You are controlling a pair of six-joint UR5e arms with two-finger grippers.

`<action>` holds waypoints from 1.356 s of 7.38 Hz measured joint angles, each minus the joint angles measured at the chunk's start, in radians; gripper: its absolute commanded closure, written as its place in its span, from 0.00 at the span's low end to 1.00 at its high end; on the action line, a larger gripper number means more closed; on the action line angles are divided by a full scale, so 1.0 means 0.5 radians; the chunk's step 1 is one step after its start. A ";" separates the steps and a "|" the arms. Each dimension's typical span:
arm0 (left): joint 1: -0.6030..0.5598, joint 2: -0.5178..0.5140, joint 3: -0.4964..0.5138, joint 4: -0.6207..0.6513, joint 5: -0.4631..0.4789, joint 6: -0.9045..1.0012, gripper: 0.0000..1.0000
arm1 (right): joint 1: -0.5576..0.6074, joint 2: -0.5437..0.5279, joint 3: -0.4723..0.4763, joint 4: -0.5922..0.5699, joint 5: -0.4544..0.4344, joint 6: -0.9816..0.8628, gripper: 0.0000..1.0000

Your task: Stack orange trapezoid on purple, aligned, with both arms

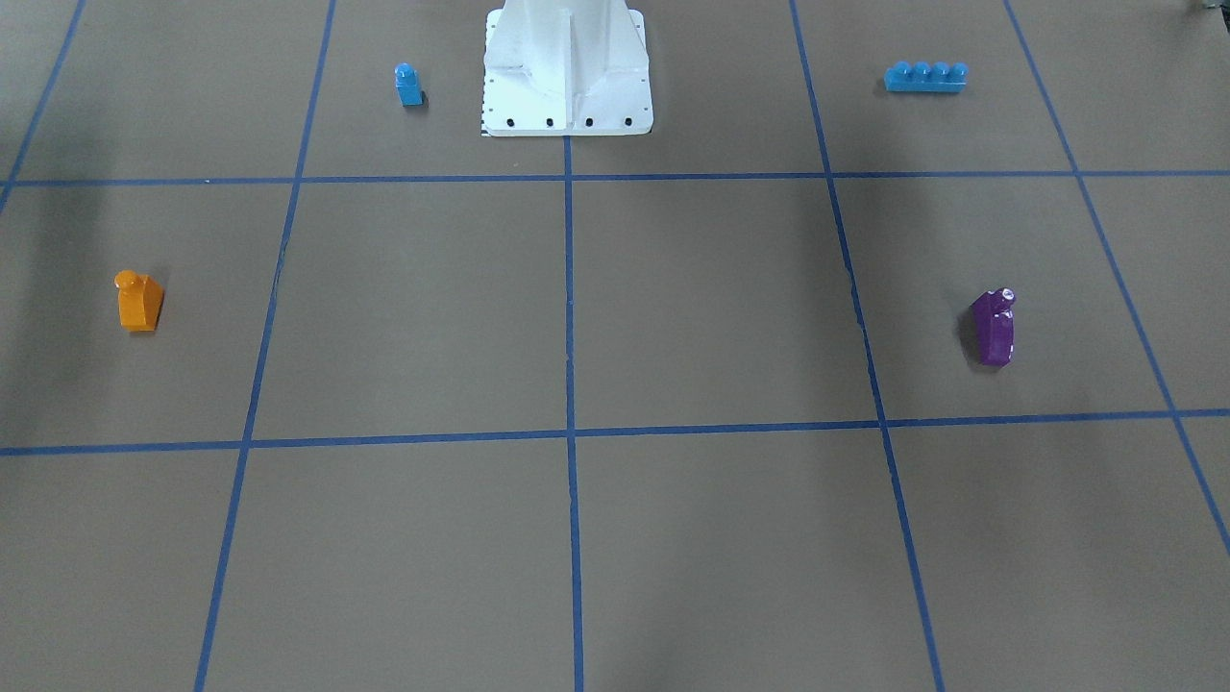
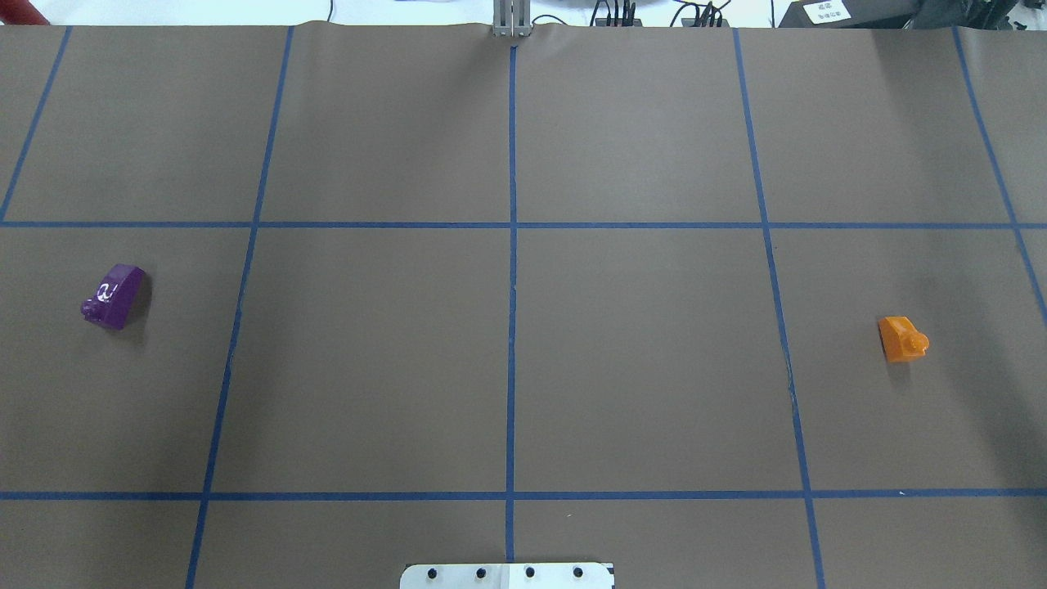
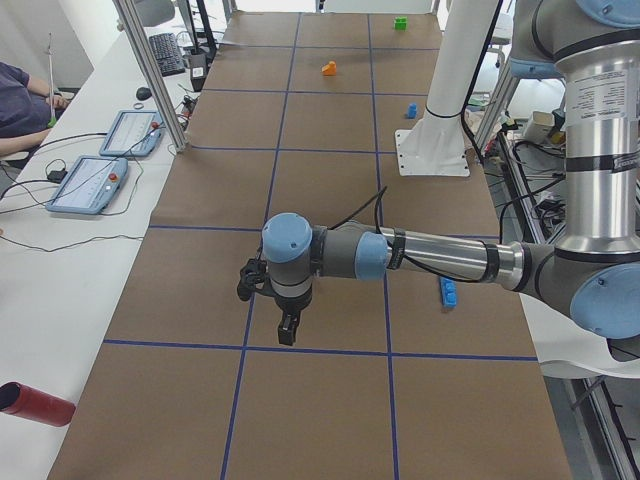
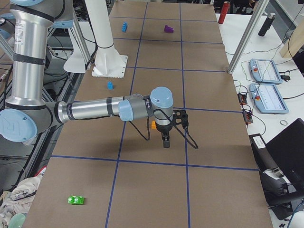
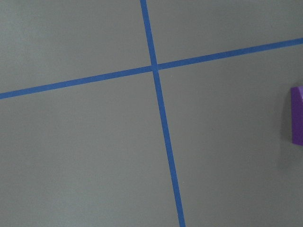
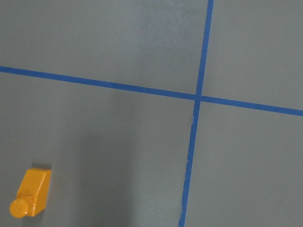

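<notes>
Your left arm (image 3: 440,258) and right arm (image 4: 90,110) are reaching out level, left gripper (image 3: 287,333) and right gripper (image 4: 165,142) pointing down.

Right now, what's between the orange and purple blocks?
Only bare table with blue tape lines lies between the orange block and purple block, in the overhead view.

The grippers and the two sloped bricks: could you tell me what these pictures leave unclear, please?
- Left gripper, right gripper: shown only in the side views; open or shut unclear.
- Purple brick: cut off by the left wrist view's right edge.
- Orange trapezoid: partly hidden by the right gripper in the exterior right view.
</notes>
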 measured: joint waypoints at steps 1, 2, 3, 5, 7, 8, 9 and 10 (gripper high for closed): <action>0.001 0.000 0.000 -0.002 -0.001 0.001 0.00 | -0.005 0.000 0.000 0.002 0.002 0.001 0.00; 0.003 -0.002 -0.006 -0.004 -0.002 0.002 0.00 | -0.012 0.000 0.001 0.003 0.003 0.002 0.00; 0.006 -0.004 -0.035 -0.005 -0.002 0.003 0.00 | -0.016 0.000 0.002 0.004 0.004 0.003 0.00; 0.016 -0.019 -0.160 -0.007 -0.001 0.008 0.00 | -0.022 0.010 0.002 0.005 0.004 0.006 0.00; 0.048 -0.055 -0.213 -0.086 -0.001 0.002 0.00 | -0.050 0.036 0.005 0.004 0.010 0.005 0.00; 0.065 -0.078 -0.196 -0.171 -0.002 -0.001 0.00 | -0.075 0.080 0.005 0.000 0.047 0.000 0.00; 0.088 -0.107 -0.174 -0.233 -0.004 0.000 0.00 | -0.103 0.151 0.008 -0.004 0.104 -0.005 0.00; 0.105 -0.129 -0.168 -0.262 -0.004 0.005 0.00 | -0.127 0.237 0.011 -0.006 0.136 -0.004 0.00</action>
